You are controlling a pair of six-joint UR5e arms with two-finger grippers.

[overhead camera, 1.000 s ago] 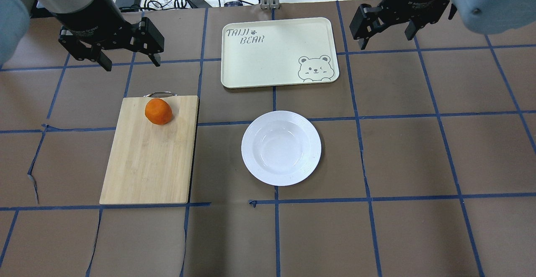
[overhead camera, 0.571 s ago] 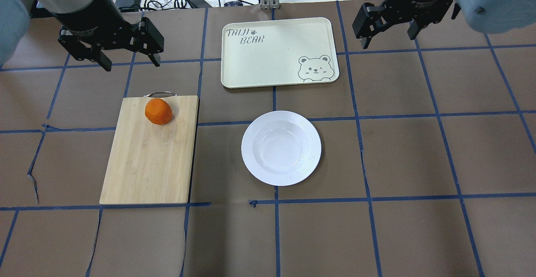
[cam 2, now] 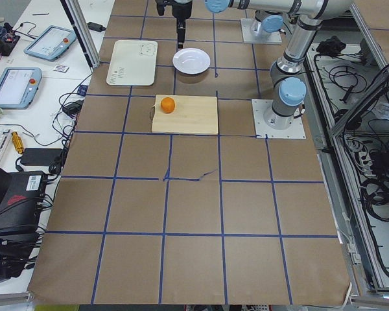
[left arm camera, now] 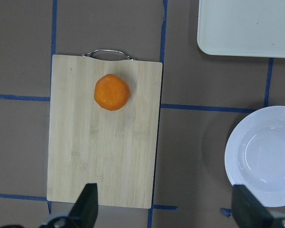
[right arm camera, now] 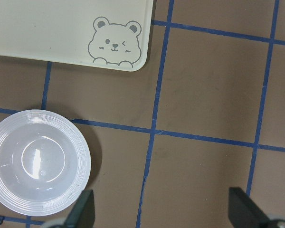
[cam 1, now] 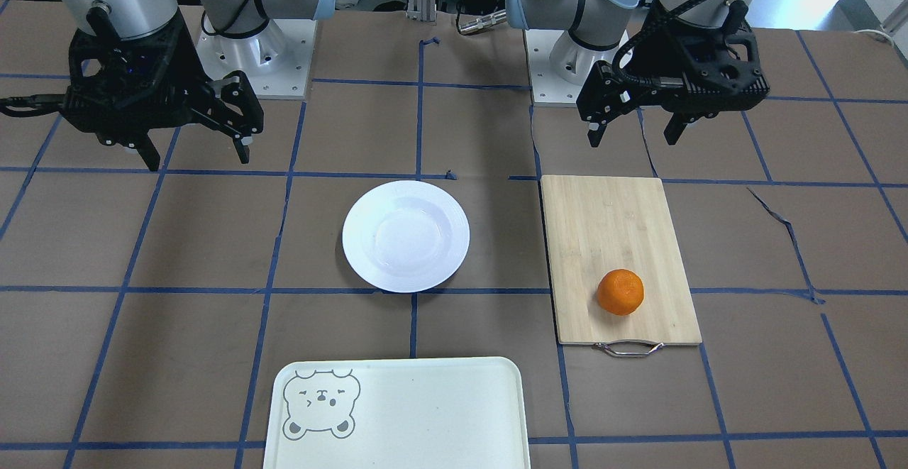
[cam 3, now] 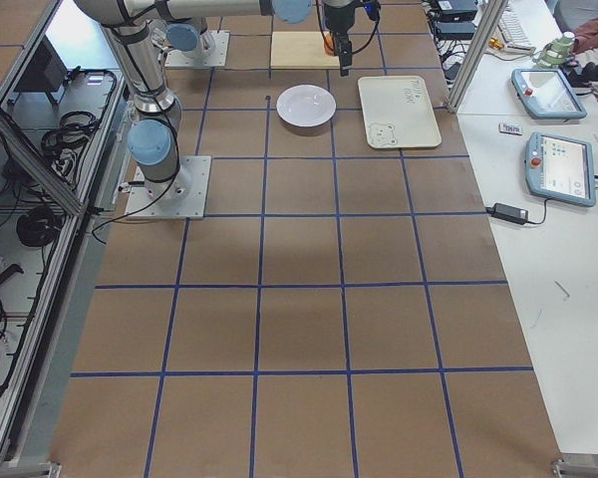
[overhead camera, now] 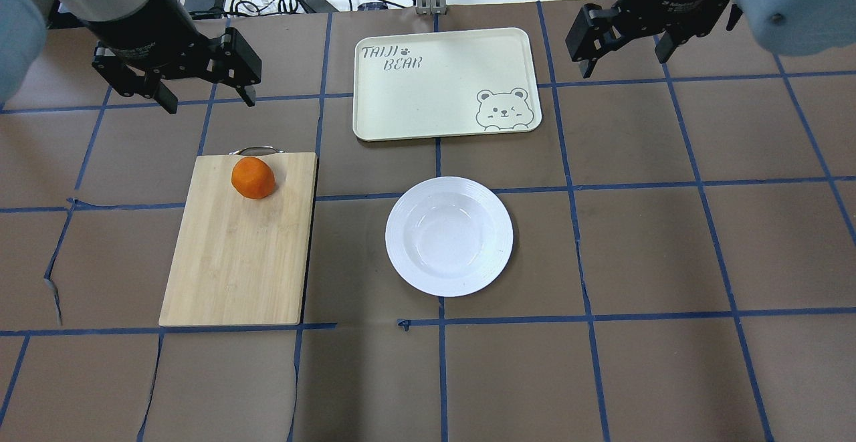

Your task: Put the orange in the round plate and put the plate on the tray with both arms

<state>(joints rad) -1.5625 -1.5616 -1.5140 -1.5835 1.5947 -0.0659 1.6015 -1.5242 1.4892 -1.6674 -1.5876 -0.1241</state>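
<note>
front-facing view: left gripper (cam 1: 631,135) and right gripper (cam 1: 198,159), each with fingers spread wide, hang above the table (cam 1: 780,242); orange (cam 1: 621,291) rests on the cutting board (cam 1: 610,235) by its handle end, round plate (cam 1: 406,235) just beside the board, tray (cam 1: 404,412) past the plate. overhead view: orange well apart from both grippers. wrist views: left looks down on orange and board, right on plate and the tray's bear corner.

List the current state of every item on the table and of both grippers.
Small round bright-orange fruit: resting on the bamboo cutting board near its metal-handle end, not held.
Glossy white round plate: empty, flat on the table, not on the tray.
Pale rectangular plastic tray: empty, flat on the table.
Bamboo cutting board: flat, carrying only the fruit.
Left gripper: open, empty.
Right gripper: open, empty.
</note>
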